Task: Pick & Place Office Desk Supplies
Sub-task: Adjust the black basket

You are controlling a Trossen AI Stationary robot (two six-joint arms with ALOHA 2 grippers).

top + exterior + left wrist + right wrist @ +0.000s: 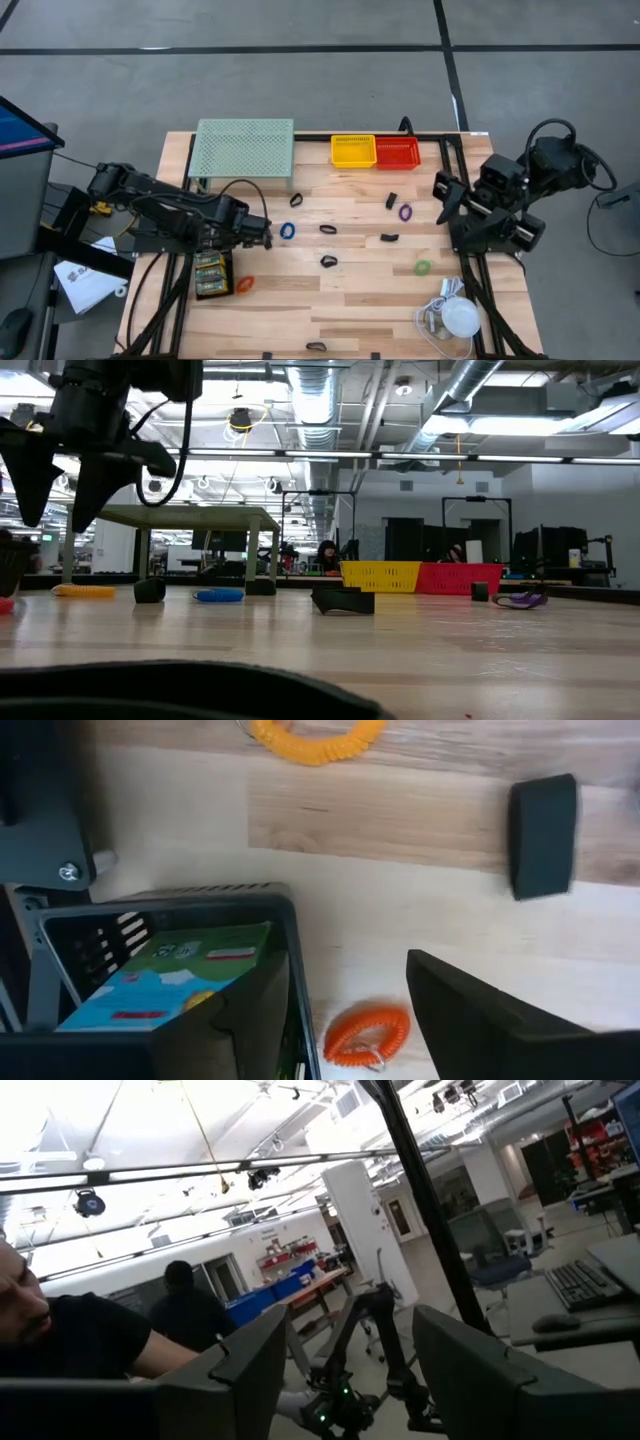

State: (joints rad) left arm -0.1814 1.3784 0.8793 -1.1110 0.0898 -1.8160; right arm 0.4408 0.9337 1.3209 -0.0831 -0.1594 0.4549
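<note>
- Office supplies lie loose across the bench: a blue ring (pixel 288 231) near the middle, black clips (pixel 328 261) scattered around it, a purple ring (pixel 405 212) and a green ring (pixel 423 267) toward the right edge, an orange ring (pixel 245 285) by the left edge.
- Green card-backed packs (pixel 209 273) already sit in a black mesh bin (pixel 283 935) at the left edge, so sorting looks partly done, with most items still out.
- Left hand (pixel 262 232) hangs above the bench just beside that bin, its fingers apart and holding nothing that shows; the orange ring lies just beyond its tips.
- Risk: the orange ring lies close against the bin wall, so a finger coming down for it could catch the rim and shove or tip the bin.
- Risk: the rings are thin and springy; a slightly off-centre pinch could flick one away, perhaps off the bench edge.
- Risk: the clips are dark and low, and could slide on the smooth wood instead of being gripped.
- Risk: the yellow basket (pixel 353 150) and red basket (pixel 397 151) stand at the far edge beside the pale-green mesh stand (pixel 243 147); a carry toward them could clip that stand.
- Right hand (pixel 447 197) waits raised at the right edge, fingers wide and empty; the white dome (pixel 461 317) and its cord lie near its base, a snag hazard if it sweeps low.
</note>
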